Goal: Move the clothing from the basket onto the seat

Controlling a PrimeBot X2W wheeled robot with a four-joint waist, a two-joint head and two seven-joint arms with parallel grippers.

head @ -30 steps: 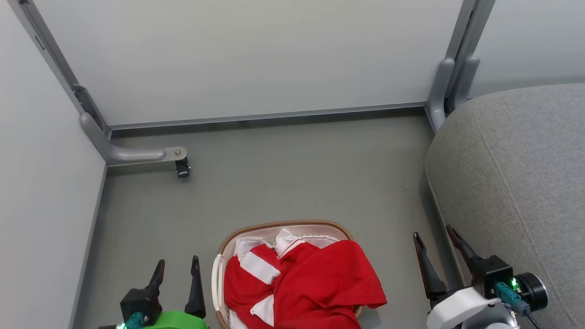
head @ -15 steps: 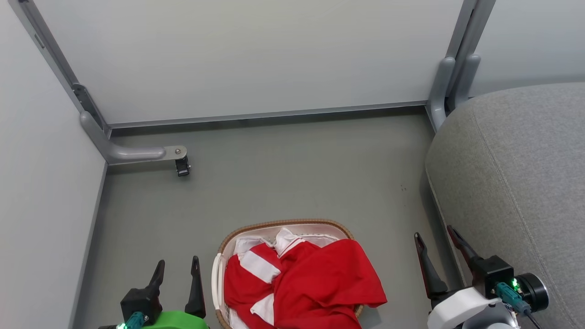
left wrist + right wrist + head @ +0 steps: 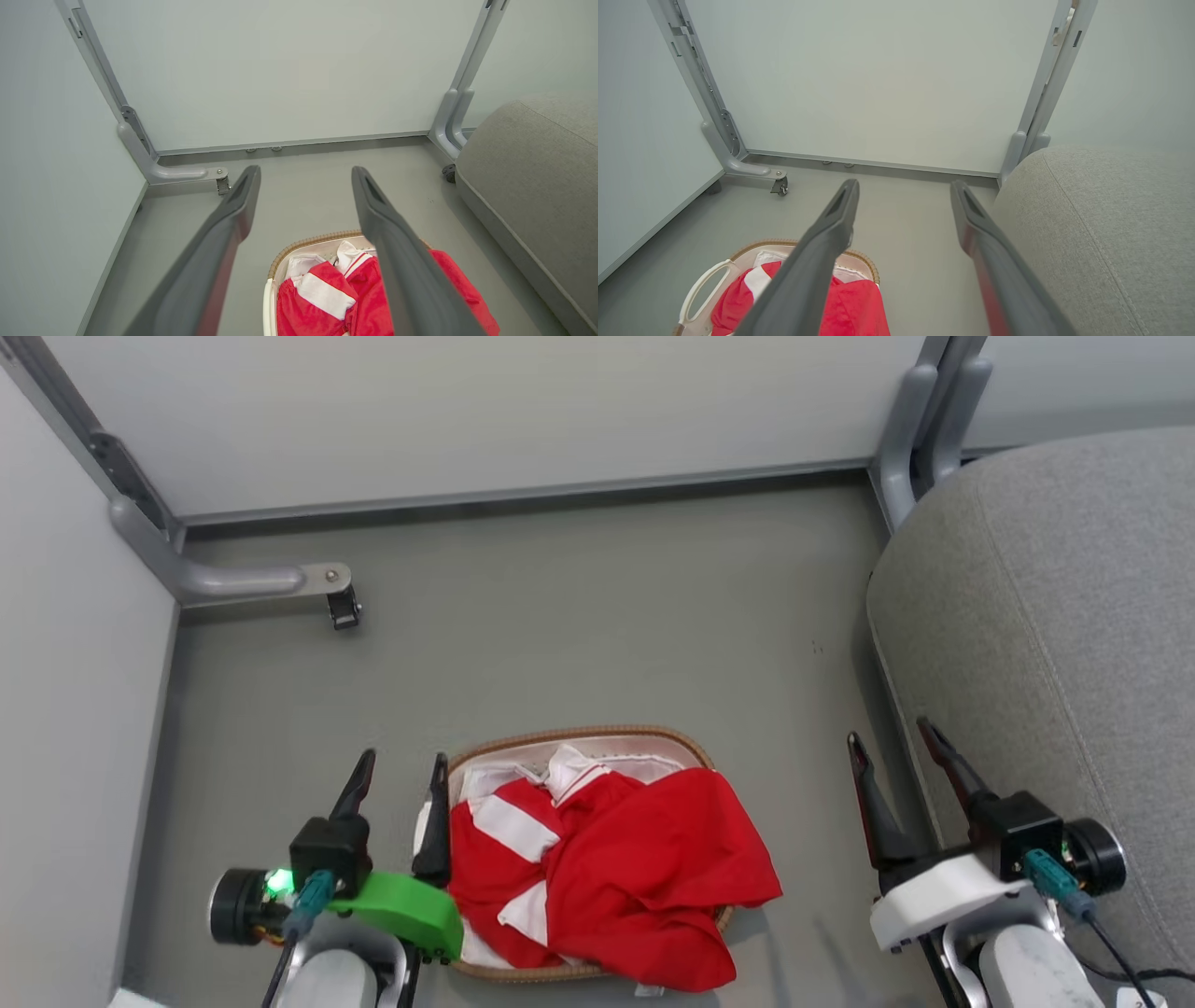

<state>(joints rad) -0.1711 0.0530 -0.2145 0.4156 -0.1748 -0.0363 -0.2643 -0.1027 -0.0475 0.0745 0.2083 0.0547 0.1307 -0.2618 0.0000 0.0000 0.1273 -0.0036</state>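
Note:
Red clothing [image 3: 625,877] with white panels fills the white basket [image 3: 597,739], which has a brown woven rim and stands on the floor low in the head view. One red fold hangs over the basket's right side. The big grey seat [image 3: 1055,644] rises at the right. My left gripper [image 3: 403,771] is open just left of the basket, its right finger by the rim. Between the basket and the seat my right gripper [image 3: 894,732] is open and holds nothing. The left wrist view shows the clothing [image 3: 327,298] low between its fingers, and the right wrist view shows the basket [image 3: 738,261] at lower left.
Grey partition panels close off the back and the left. A metal foot with a small caster [image 3: 342,609] juts out at the back left, and a grey post [image 3: 920,420] stands at the back right beside the seat. Bare grey floor [image 3: 579,635] lies beyond the basket.
The head camera has tipped down, so the whole picture shifted. Both arms have come further forward, and the left gripper now reaches beside the basket's left rim.

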